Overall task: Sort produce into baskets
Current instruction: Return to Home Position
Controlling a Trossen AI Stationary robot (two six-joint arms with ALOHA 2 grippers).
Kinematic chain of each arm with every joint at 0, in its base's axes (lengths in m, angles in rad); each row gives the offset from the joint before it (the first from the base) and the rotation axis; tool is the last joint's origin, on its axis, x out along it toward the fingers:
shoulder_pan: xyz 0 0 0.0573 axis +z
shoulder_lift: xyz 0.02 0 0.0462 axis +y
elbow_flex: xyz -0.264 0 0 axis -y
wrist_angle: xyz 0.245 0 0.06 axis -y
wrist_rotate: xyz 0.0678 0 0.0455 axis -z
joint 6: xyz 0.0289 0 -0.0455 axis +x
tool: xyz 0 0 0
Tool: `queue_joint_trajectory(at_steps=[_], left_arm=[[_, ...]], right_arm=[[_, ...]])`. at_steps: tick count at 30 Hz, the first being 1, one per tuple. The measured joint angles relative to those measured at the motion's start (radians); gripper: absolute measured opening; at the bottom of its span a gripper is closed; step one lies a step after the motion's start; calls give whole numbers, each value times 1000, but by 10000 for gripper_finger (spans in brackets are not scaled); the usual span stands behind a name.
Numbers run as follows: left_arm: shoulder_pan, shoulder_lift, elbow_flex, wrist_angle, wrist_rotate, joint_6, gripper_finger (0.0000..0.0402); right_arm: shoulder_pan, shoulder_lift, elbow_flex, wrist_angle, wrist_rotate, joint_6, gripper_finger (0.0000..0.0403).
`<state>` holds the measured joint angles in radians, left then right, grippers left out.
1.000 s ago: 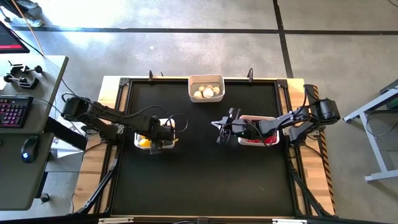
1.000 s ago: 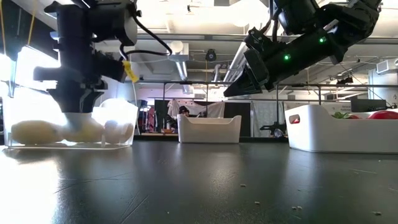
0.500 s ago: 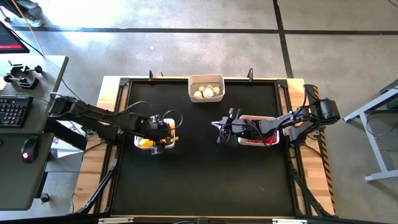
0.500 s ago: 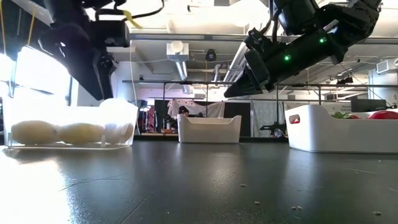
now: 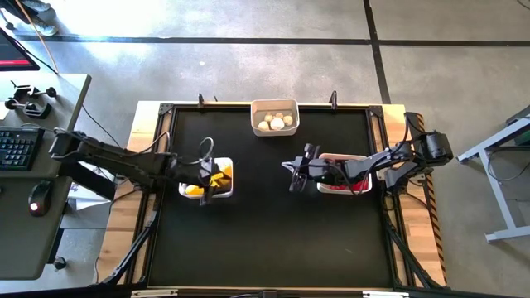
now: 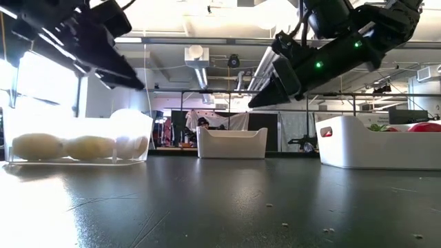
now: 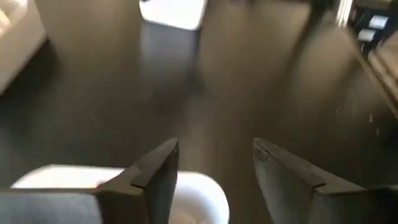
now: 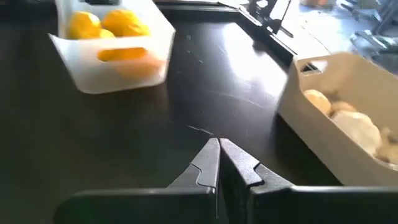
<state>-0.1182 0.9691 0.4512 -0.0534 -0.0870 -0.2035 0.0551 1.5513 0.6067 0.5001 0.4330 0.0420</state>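
Three white bins stand on the black table. The left one (image 5: 207, 184) holds yellow lemons (image 8: 102, 25), the far one (image 5: 274, 116) holds white garlic bulbs (image 8: 348, 124), and the right one (image 5: 344, 175) holds red tomatoes (image 6: 424, 127). My left gripper (image 7: 214, 168) is open and empty, slanting above the lemon bin's rim (image 7: 193, 193). It also shows in the high view (image 5: 211, 172) and the low view (image 6: 134, 79). My right gripper (image 8: 219, 165) is shut and empty, raised above the table just left of the tomato bin (image 5: 291, 171).
The middle and near part of the black table (image 5: 273, 240) is bare apart from small crumbs. A desk with a keyboard and mouse (image 5: 25, 165) stands beyond the table's left edge. The table's frame posts (image 5: 333, 99) stand at the far edge.
My left gripper has risen out of the lemon bin, drawn back a little toward the table's left edge, and tipped from pointing straight down to slanting. The lemons in the bin lie as before.
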Motion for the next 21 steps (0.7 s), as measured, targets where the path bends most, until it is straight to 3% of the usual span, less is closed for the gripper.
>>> queue_joint_trajectory(at_steps=[5, 11, 16, 21], left_arm=[[34, -8, -105, 288, 1, 51, 138], [80, -4, -220, 573, 65, 78, 59], [123, -12, -263, 637, 68, 86, 7], [163, -60, -263, 646, 52, 125, 7]], right_arm=[[-3, 0, 0, 37, -64, -51, 0], [-3, 0, -25, 87, -67, -77, 0], [-3, -1, -196, 357, -72, -60, 0], [-2, -61, -356, 522, -73, -43, 0]])
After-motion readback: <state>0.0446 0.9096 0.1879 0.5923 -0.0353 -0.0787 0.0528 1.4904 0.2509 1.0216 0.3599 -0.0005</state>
